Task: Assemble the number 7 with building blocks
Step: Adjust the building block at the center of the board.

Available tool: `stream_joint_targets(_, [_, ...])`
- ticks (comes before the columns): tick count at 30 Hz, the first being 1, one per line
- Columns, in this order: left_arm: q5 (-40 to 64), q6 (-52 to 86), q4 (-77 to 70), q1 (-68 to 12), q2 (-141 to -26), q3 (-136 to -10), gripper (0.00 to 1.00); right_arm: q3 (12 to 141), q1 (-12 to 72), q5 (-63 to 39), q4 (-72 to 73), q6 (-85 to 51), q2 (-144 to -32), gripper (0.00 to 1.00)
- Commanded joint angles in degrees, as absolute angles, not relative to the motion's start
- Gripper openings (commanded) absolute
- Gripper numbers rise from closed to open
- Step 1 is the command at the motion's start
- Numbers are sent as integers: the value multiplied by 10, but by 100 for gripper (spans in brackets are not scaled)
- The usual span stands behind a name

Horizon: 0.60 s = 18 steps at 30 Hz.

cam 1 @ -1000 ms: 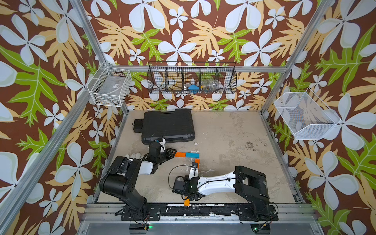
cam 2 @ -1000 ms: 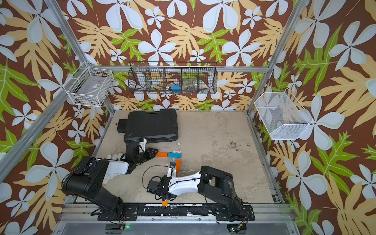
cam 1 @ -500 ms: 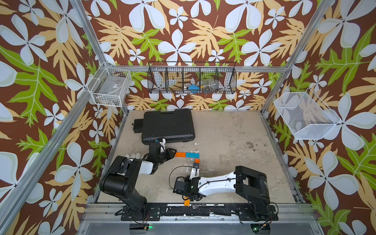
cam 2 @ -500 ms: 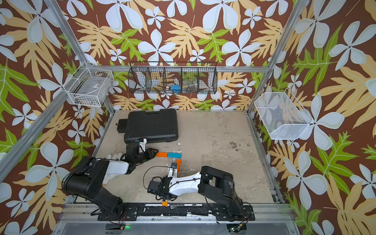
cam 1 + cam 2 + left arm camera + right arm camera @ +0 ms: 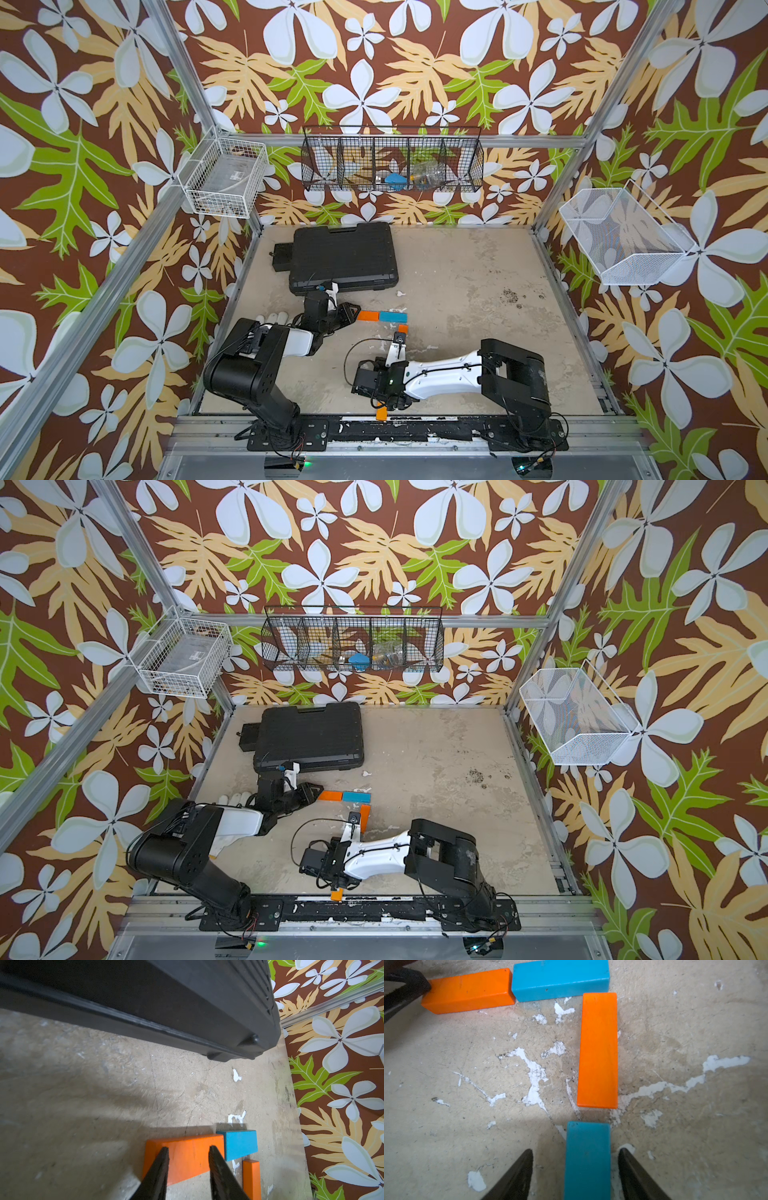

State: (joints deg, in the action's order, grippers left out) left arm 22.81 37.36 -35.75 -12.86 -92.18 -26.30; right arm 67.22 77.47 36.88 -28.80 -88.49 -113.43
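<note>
Catching blue bar (image 5: 587, 1167) btwn parted right gripper (image 5: 576, 1149) tips: R wrist only.

Three orange bars (image 5: 468, 991) (image 5: 598, 1049) (image 5: 381, 414), two blue bars (image 5: 559, 979) (image 5: 587, 1159). One black case (image 5: 345, 257) — and three wire baskets (image 5: 224, 178) (image 5: 623, 237) (image 5: 392, 166), two white, one black.

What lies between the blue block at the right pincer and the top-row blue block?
One orange block, lying lengthwise; a narrow strip of bare table separates it from the lower blue block. The right wrist view shows it.
</note>
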Motion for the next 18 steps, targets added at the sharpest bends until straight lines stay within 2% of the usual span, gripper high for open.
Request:
stream_joint_targets(1, [233,373,-363,-128,-924,-266,36,681,774,322,-335,-906,-1150,77])
stream_joint_targets(9, [235,373,-363,-128,-925,-267,36,709,778,344,-375,-907,-1139,78])
stream_joint_targets(18, [239,375,-366,-128,-930,-267,36,817,817,441,-512,-921,-1081,78])
